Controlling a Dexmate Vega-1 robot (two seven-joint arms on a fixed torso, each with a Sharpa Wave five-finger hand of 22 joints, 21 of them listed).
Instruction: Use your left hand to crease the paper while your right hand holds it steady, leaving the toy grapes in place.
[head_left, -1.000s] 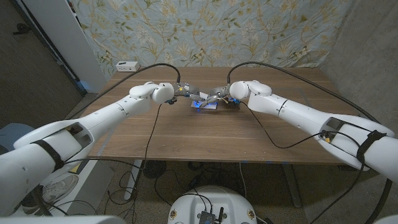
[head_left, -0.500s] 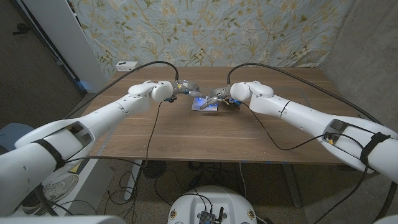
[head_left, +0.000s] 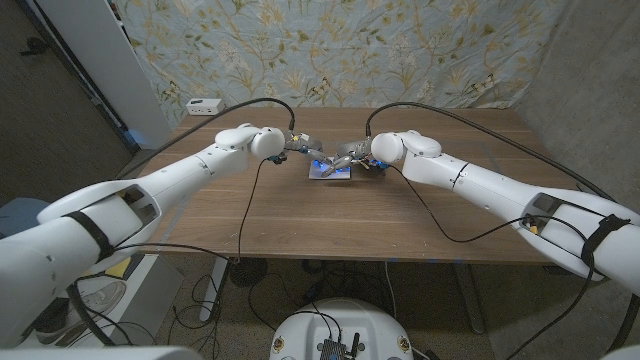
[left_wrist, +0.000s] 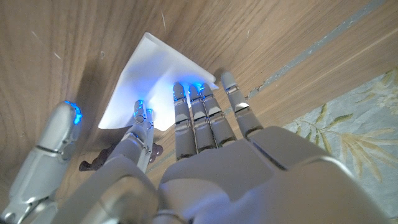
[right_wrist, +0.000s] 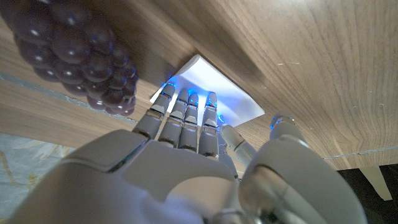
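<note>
A small white sheet of paper (head_left: 330, 171) lies on the wooden table (head_left: 300, 225), lit blue by the fingertip lights. My left hand (head_left: 297, 146) reaches in from its left side. In the left wrist view, the outstretched fingers (left_wrist: 198, 118) of that hand (left_wrist: 211, 168) press on the sheet (left_wrist: 146, 78) at its near edge. My right hand (head_left: 352, 156) comes from the other side, and its straight fingers (right_wrist: 186, 121) rest on the paper (right_wrist: 227, 93). The dark purple toy grapes (head_left: 376, 167) sit just right of the paper, beside my right hand (right_wrist: 180, 168), untouched (right_wrist: 71, 50).
A white box (head_left: 205, 105) sits on the table's back left corner. Black cables loop from both wrists over the tabletop. A floral cloth hangs behind the table. Bare wood spreads in front of the paper toward the near edge.
My left hand has opened a little at the paper's edge. My right hand, the paper and the grapes have stayed put.
</note>
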